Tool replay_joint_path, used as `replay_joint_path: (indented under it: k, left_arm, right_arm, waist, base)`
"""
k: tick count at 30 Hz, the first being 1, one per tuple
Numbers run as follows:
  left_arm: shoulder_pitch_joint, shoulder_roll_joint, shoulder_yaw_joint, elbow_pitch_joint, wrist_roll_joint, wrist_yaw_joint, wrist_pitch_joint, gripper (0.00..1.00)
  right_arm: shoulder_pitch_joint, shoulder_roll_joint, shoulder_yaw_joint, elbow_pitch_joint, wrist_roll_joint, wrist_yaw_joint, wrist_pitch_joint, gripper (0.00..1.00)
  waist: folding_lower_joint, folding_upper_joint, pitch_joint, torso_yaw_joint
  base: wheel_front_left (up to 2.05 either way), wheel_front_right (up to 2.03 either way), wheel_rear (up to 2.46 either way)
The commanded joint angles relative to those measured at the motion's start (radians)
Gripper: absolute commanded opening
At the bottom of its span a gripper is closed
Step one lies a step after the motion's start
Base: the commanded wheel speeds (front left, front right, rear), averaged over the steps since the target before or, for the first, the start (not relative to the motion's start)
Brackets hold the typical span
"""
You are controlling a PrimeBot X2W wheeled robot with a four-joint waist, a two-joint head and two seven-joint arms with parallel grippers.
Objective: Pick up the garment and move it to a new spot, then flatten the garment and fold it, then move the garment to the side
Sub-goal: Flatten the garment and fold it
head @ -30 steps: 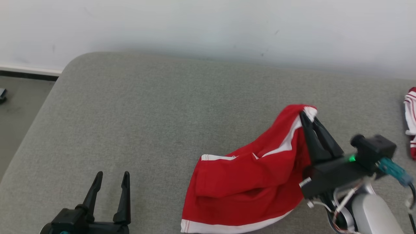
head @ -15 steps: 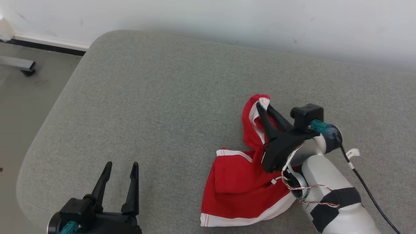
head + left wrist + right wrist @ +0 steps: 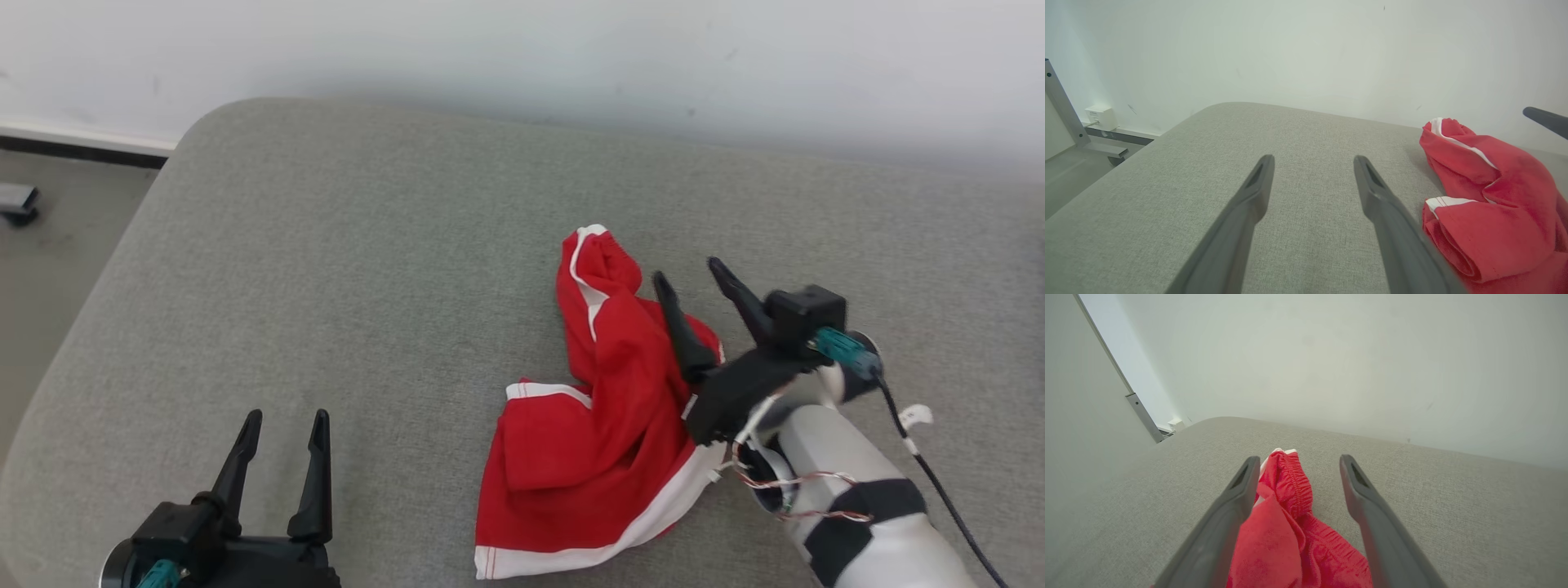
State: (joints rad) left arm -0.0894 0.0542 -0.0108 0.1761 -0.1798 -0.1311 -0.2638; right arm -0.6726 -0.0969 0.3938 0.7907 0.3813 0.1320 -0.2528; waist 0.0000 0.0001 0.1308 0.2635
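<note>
Shorts, red with white trim, are what we take the garment to be. It lies crumpled on the grey cushion, a little right of middle in the head view and well in from every edge. Its long axis runs from a bunched elastic waistband at the far end down to a white-edged hem at the near end, leaning slightly leftward as it nears us.

We see the right fingers spread wide and holding nothing. They sit just beside the garment's right flank and point up toward the waistband. In the right wrist view the gathered waistband lies loose between them, brushing the left-hand one but not pinched.

The left fingers are equally wide apart and empty. They hover low over bare cushion, well apart from the cloth, which lies off to their right.

We judge the shorts now set down at their spot but not flattened. The right arm is plainly nearer the waistband. The left would have to cross over to reach the near hem before any spreading could begin.
</note>
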Motion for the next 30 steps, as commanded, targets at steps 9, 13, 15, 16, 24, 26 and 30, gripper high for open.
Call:
replay_joint_path:
  k: [9,13,15,16,24,26,30]
  left_arm:
    - [0.018,0.009,0.01,-0.023,0.015,0.002,0.0,1.0]
    - [0.007,0.009,-0.001,-0.024,0.012,0.002,0.0,1.0]
    - [0.0,0.01,-0.005,-0.021,0.008,0.002,0.0,1.0]
    - [0.0,0.01,-0.005,-0.021,0.008,0.002,0.0,1.0]
    - [-0.008,0.01,-0.016,-0.011,0.0,0.002,0.0,1.0]
    - [-0.011,0.011,-0.016,-0.01,-0.003,0.002,0.0,1.0]
    - [-0.017,0.014,-0.018,-0.008,-0.007,0.002,0.0,1.0]
  right_arm:
    - [0.102,-0.116,-0.053,-0.079,0.044,-0.003,-0.011,1.0]
    - [0.1,-0.125,-0.058,-0.061,0.059,-0.003,0.032,1.0]
    - [0.088,-0.121,-0.055,-0.049,0.066,-0.003,0.054,1.0]
    - [0.088,-0.121,-0.055,-0.049,0.066,-0.003,0.054,1.0]
    - [0.049,-0.095,-0.057,0.101,0.099,-0.003,0.099,1.0]
    - [0.045,-0.082,-0.06,0.141,0.117,-0.003,0.103,1.0]
    - [0.032,-0.061,-0.054,0.206,0.148,-0.003,0.107,1.0]
  waist:
    - [0.0,-0.0001,-0.028,-0.069]
    - [0.0,-0.0001,-0.018,-0.059]
    - [0.0,-0.0001,-0.013,-0.048]
    - [0.0,-0.0001,-0.013,-0.048]
    - [0.0,-0.0001,0.009,0.012]
    - [0.0,-0.0001,0.014,0.023]
    - [0.0,-0.0001,0.024,0.033]
  base:
    - [0.0,0.0,0.0]
    - [0.0,0.0,0.0]
    - [0.0,0.0,0.0]
    - [0.0,0.0,0.0]
    - [0.0,0.0,0.0]
    - [0.0,0.0,0.0]
    - [0.0,0.0,0.0]
